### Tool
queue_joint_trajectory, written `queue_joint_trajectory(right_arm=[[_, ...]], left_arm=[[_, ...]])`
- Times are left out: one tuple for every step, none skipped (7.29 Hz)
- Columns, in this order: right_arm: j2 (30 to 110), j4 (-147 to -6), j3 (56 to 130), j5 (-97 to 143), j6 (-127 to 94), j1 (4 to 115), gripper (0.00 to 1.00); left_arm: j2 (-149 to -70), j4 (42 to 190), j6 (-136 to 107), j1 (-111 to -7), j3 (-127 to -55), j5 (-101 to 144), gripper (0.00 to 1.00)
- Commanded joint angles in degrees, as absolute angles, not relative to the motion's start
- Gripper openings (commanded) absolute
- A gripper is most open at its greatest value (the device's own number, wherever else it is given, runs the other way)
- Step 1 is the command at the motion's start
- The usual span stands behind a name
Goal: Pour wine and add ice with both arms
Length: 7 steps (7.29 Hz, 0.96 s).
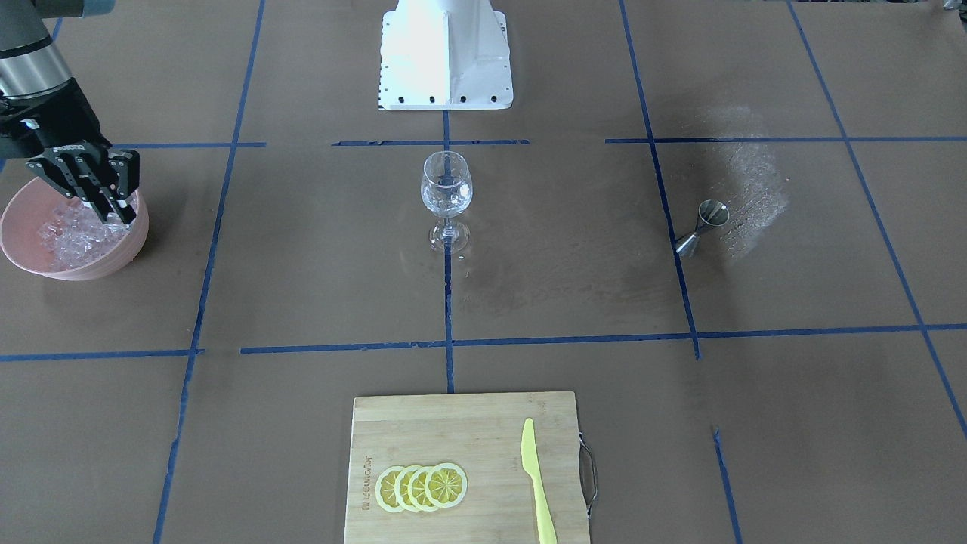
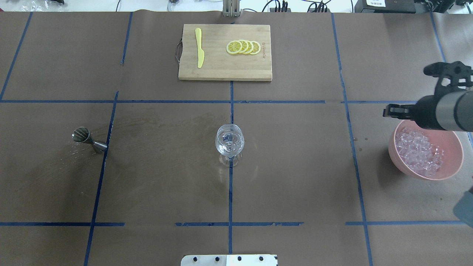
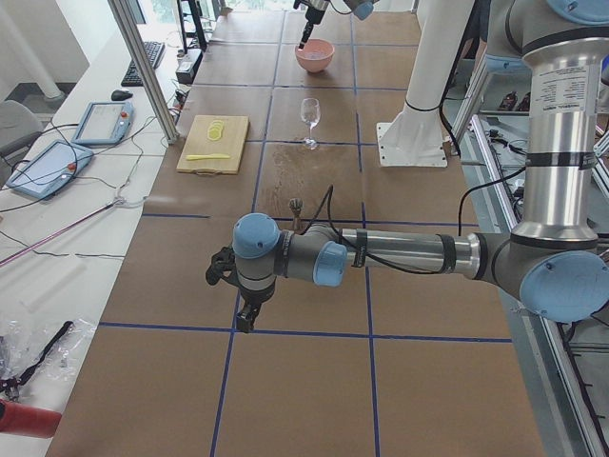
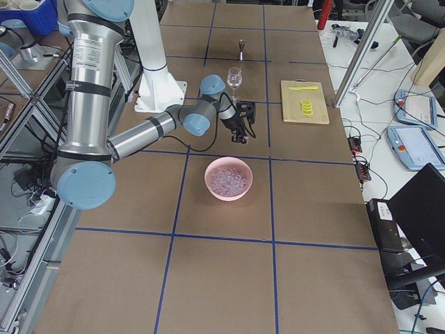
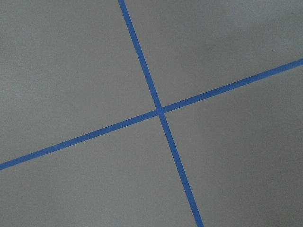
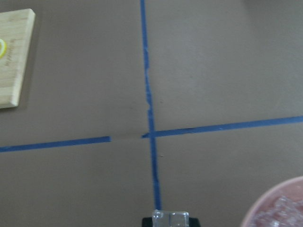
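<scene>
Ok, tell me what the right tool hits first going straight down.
Most likely the table paper beside the pink bowl, on the wine glass's side. The right tool, shut on an ice cube, points down there; the rim is close, so I'm unsure.

Brown table gridded with blue tape. Carries a stemmed glass at the middle, a jigger upright toward the left, a pink bowl toward the right, a cutting board opposite a white pedestal.
</scene>
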State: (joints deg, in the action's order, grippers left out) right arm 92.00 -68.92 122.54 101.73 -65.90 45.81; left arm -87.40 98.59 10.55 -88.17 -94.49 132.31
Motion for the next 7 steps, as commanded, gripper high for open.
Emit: queue_joint_trajectory(right_arm=[[74.96, -86.59, 123.13, 101.51, -65.92, 43.34, 0.0], [68.1, -92.66, 123.05, 100.64, -66.88, 40.89, 0.0], [63.07, -96.64, 122.96, 99.07, -67.15, 38.17, 0.0], [59.19, -98.25, 122.61, 97.23, -67.41, 35.36, 0.0], [56.11, -98.35, 122.09, 96.86, -67.41, 33.59, 0.0], [52.59, -98.26, 119.9, 96.25, -66.63, 32.53, 0.0], [49.86, -98.17, 117.79, 94.85, -66.53, 30.61, 0.0]], left_arm=[[-86.66, 97.39, 10.99, -88.33, -95.44, 132.54, 1.0], [-86.66, 97.38, 10.99, -88.33, -95.62, 132.54, 1.0], [-86.75, 97.47, 10.99, -88.42, -95.71, 132.54, 1.0], [-86.84, 97.47, 10.99, -88.33, -95.71, 132.54, 1.0], [-86.84, 97.47, 10.99, -88.33, -95.71, 132.63, 1.0], [-86.84, 97.56, 10.9, -88.33, -95.71, 132.63, 1.0], [-86.92, 97.56, 10.9, -88.33, -95.71, 132.63, 1.0]])
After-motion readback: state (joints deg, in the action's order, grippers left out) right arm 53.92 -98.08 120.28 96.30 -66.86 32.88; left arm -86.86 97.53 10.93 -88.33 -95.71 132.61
